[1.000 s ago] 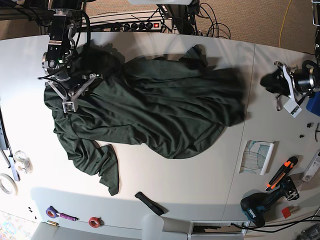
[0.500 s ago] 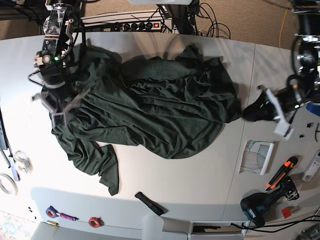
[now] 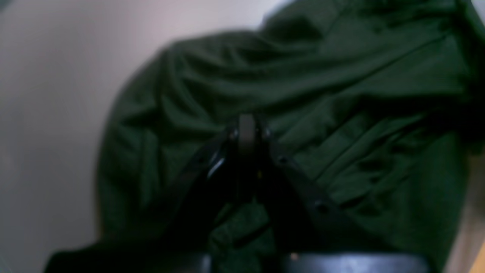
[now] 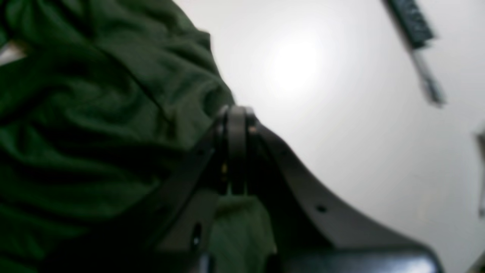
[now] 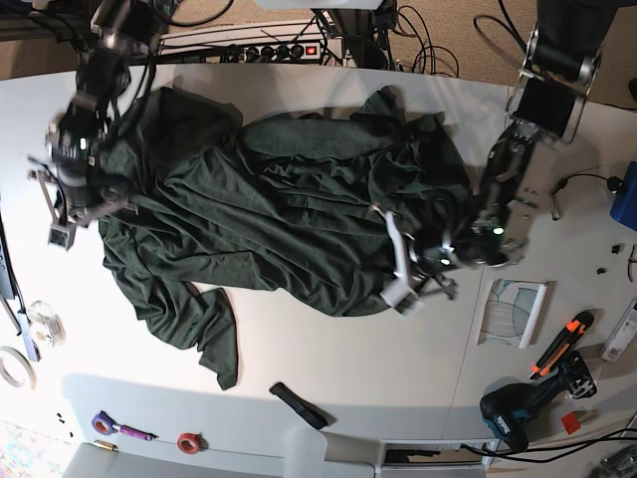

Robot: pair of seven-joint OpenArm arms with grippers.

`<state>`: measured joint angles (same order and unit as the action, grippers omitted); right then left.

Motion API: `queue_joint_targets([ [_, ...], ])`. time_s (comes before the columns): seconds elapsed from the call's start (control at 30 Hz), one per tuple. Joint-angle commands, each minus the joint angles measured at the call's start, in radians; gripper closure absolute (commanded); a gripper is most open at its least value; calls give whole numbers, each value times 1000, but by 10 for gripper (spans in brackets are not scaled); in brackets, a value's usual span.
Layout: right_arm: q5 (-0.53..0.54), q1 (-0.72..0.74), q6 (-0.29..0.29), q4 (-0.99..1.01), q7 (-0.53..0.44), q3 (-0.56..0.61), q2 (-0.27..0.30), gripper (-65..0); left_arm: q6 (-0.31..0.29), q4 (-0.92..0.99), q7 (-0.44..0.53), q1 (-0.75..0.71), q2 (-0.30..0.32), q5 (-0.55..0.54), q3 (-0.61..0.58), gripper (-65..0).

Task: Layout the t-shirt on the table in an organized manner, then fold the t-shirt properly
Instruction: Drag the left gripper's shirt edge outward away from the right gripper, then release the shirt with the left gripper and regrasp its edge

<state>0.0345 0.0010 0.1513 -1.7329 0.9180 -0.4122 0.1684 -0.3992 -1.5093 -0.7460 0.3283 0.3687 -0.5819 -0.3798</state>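
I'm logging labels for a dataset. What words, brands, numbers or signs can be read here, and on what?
None can be read.
The paper shows only a drawing, and any lettering on it is too small to read.
The drill shows no legible brand.
The t-shirt shows no print.
Both wrist views are too blurred to show any text.

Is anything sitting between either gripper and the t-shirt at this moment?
Nothing visible does. The left gripper is right over the t-shirt and the right gripper is at its edge, jaws together in both wrist views. The black strap lies apart from the cloth.
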Motion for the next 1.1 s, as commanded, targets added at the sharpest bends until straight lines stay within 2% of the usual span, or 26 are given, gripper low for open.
queue_joint_targets([
  [0.0, 3, 39, 3, 27, -21, 1, 12, 0, 4, 13, 15, 35, 0, 8, -9, 0],
  [0.2, -1, 172, 39, 302, -40, 1, 12, 0, 6, 249, 62, 72, -42, 44, -40, 0],
  [0.4, -2, 342, 73, 705, -143, 0, 32, 0, 3, 404, 159, 144, -42, 129, -40, 0],
  [0.53, -2, 472, 79, 897, -208, 1, 48, 0, 89, 439, 224, 218, -42, 200, -40, 0],
  [0.83, -1, 632, 82, 938, -249, 1, 47, 0, 158, 509, 349, 369, -42, 237, -40, 0],
  [0.97, 5, 680, 159, 938, -237, 0, 53, 0, 159, 558, 362, 403, -39, 240, -40, 0],
  [1.0, 28, 692, 170, 935, -225, 0, 61, -9, 156, 557, 361, 403, -35, 228, -40, 0],
  [1.07, 107, 711, 189, 906, -186, -2, 82, -106, 138, 551, 351, 403, -17, 163, -39, 0],
])
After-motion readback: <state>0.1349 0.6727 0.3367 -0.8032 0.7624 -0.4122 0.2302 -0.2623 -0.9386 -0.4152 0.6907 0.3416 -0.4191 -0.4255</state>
